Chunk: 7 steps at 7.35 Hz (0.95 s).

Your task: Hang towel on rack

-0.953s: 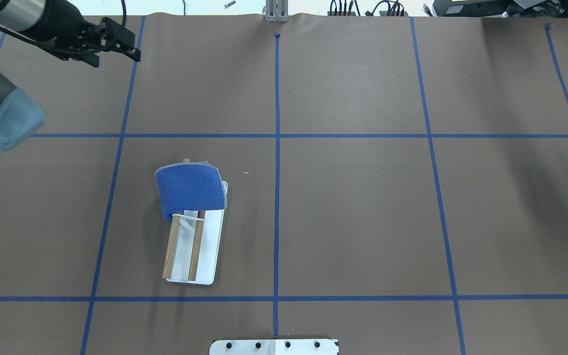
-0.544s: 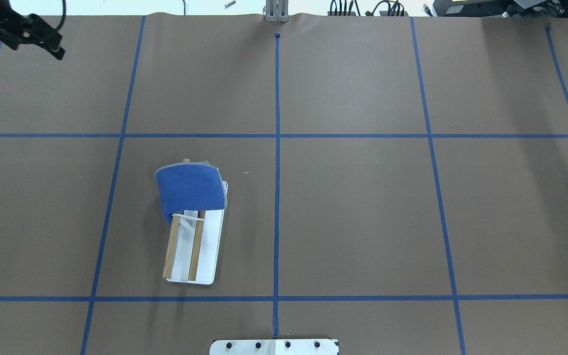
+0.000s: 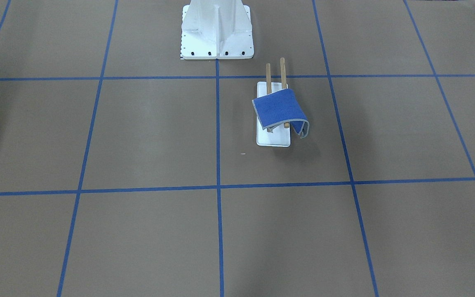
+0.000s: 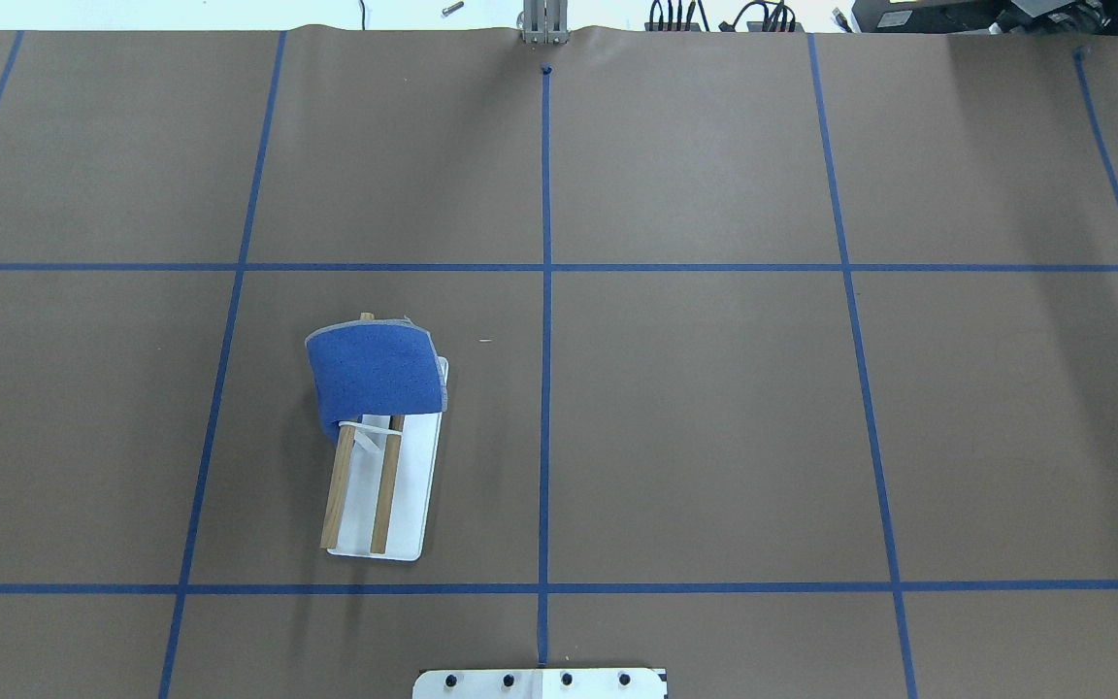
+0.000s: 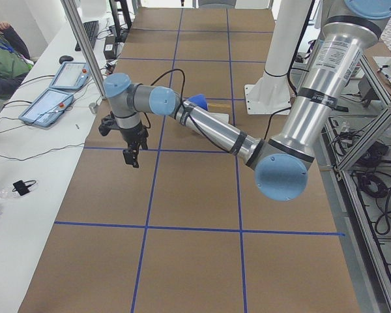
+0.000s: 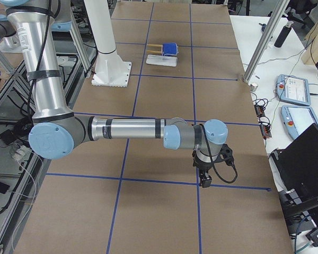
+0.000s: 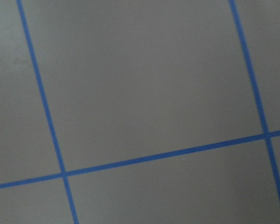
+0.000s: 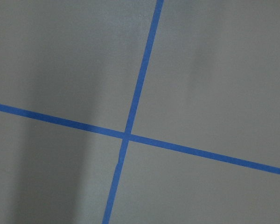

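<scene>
Small royal-blue square towel [image 4: 375, 369] draped across white rack with two wooden dowels [image 4: 385, 490].
Left gripper [image 5: 131, 156], right gripper [image 6: 205, 181] well away over brown table [image 4: 714, 437]; apart or together, cannot tell.

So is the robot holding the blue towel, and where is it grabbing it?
No, nothing is held. The towel hangs over the rack by itself, and the left gripper and right gripper are both far away from it.

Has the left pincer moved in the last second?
Yes. The left pincer has gone out of the overhead view past its left edge, away from the rack that holds the towel.
</scene>
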Motion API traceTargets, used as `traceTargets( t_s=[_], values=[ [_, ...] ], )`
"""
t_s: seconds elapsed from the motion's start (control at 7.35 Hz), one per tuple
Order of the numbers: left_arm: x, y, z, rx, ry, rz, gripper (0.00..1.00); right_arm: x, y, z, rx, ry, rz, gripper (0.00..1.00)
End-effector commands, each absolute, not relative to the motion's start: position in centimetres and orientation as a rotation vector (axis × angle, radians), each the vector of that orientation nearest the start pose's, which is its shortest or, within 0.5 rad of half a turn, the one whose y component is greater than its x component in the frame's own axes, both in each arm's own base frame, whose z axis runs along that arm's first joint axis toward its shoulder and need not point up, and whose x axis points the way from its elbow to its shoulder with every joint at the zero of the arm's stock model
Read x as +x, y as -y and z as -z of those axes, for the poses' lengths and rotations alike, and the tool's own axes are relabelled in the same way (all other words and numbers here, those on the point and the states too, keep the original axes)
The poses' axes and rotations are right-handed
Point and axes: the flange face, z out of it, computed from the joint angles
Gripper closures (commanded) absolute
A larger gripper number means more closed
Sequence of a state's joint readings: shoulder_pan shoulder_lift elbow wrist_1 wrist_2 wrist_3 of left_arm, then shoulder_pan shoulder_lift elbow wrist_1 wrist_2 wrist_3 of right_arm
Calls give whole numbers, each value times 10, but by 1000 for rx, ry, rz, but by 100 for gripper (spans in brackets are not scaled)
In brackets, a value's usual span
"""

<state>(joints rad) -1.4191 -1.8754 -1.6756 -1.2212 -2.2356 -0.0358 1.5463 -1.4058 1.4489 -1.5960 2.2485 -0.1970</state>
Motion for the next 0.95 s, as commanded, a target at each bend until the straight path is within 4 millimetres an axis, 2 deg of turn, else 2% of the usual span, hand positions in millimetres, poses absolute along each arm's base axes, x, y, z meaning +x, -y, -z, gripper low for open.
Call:
traceTargets(
  t_s=[0.0, 0.27, 0.41, 0.68, 0.82],
  values=[
    [-22, 552, -554, 36, -676, -102, 1, 58, 563, -635, 87, 673, 217, 0],
    [-51, 498, -610, 59, -717, -92, 1, 58, 562, -633, 91, 674, 218, 0],
    [-56, 492, -608, 88, -799, -71, 1, 57, 562, -633, 91, 674, 220, 0],
    [-56, 493, -612, 89, -804, -80, 1, 57, 561, -635, 92, 673, 220, 0],
    [-57, 492, -602, 110, -811, -87, 1, 57, 561, -635, 91, 673, 219, 0]
  ],
)
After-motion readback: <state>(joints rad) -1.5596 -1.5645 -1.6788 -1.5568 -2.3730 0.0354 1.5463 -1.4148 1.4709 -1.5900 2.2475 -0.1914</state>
